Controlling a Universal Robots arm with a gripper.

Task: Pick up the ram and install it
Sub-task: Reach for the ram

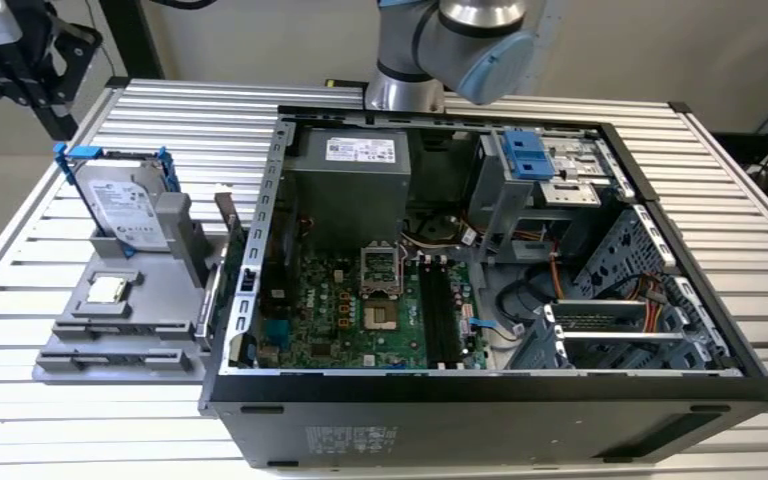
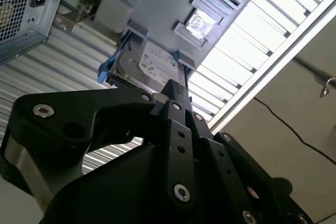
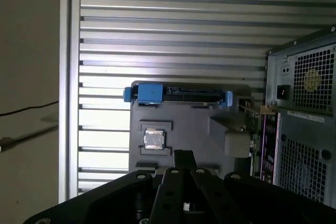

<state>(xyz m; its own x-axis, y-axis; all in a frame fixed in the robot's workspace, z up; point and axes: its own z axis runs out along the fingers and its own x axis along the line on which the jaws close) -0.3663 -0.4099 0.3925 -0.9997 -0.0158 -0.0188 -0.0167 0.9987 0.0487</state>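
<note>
Above the gray holder point(image 3: 191, 129), beside the open computer case point(image 3: 294, 182), the gripper point(image 3: 184, 155) is hovering, jaws seemingly together and gripping nothing. Ram point(image 3: 255, 129) is standing on edge in a long slot at the holder's front end. Step, judged: approaching pickup, calling for parted jaws aligning over the ram's top edge.

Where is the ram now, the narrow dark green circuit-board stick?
In the exterior view the ram stands upright on the grey plastic holder, at its front end, in a long slot in front of the small square chip.
</note>
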